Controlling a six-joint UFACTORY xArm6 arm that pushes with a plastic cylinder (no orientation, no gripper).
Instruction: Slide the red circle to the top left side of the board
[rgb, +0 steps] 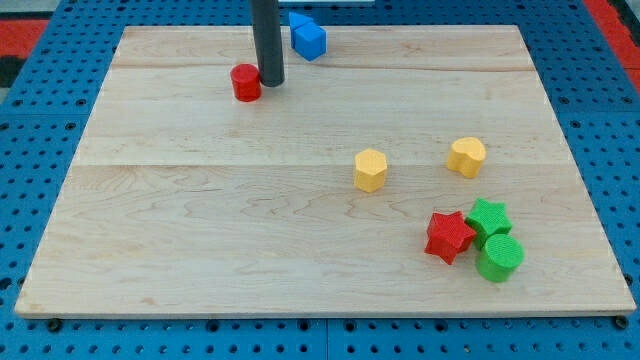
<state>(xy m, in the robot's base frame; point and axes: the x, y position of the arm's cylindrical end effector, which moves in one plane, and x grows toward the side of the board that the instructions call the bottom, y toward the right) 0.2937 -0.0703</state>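
Green circle (499, 259): nearest the view's bottom, lower right of the board, touching the green star above it
Red star (449, 237): just left of the green pair, touching or nearly touching them; contact cannot be told for sure
Green star (489, 219): sits above the green circle, right of the red star
Yellow hexagon (370, 170): mid board, right of centre, standing alone
Yellow heart (466, 157): to the right of the hexagon, well apart from it, slightly higher in the view
Wooden board (200, 220): pale planks, lying on a blue perforated table (40, 335)
Red circle (246, 83): upper part of the board, left of centre, not at the top left corner, some way in from the left edge
My tip (272, 83): the dark rod comes down from the view's top; its end rests just right of the red circle, touching or almost touching its side
Tool state: plain rod, no jaws, clamped on nothing
Blue block (308, 37): at the board's top edge, right of the rod, not hidden behind it; shape not clear
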